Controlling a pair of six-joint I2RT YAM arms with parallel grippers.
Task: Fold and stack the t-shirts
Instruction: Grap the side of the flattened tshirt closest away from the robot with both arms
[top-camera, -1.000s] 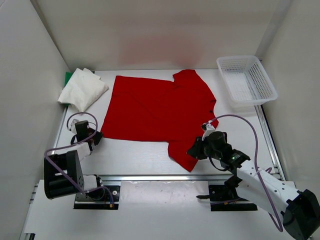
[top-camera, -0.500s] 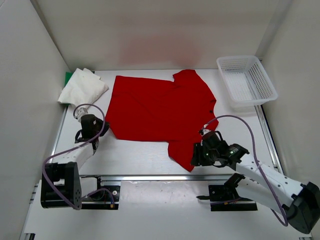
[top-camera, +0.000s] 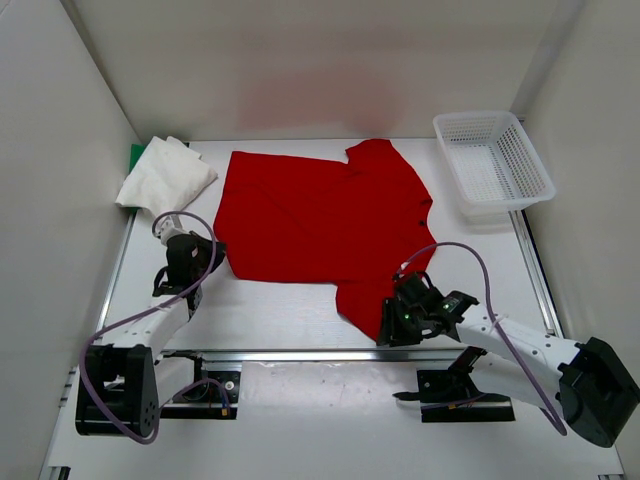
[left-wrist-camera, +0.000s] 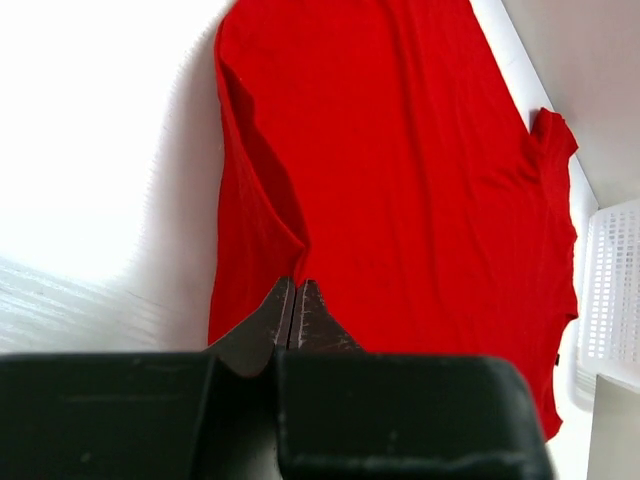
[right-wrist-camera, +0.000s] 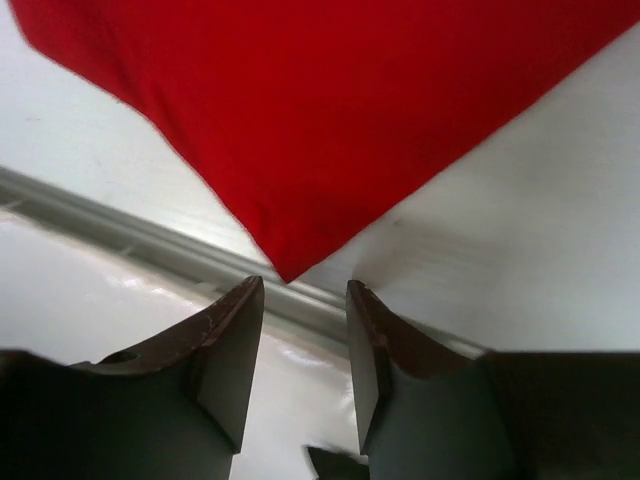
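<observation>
1. Nearest the bases, the right claw (right-wrist-camera: 303, 290) is seen with its jaws parted to a middling width and nothing held. The pointed tip of the red t-shirt's near sleeve (right-wrist-camera: 290, 180) lies just ahead of the gap, above the metal rail (right-wrist-camera: 100, 215) at the counter's (top-camera: 290, 305) near edge.
2. A good grasp is judged to need a slightly deeper reach. The sleeve tip should be brought well between the jaws before they are closed, and the rail should not be scraped.
3. Further left, the left claw (left-wrist-camera: 294, 285) is pinched tight on a small ridge of cloth at the shirt's near left hem corner, which is drawn up a little.
4. The red t-shirt (top-camera: 320, 215) is spread nearly flat across the middle of the counter. Once both grips are made, an even lift is advised, so that the near edge is carried over without bunching.
5. At the far left, the folded off-white t-shirt (top-camera: 165, 178) rests on the green t-shirt (top-camera: 136, 154), of which only a sliver is shown.
6. At the far right, the white mesh basket (top-camera: 476, 116) is well apart from the shirts.
</observation>
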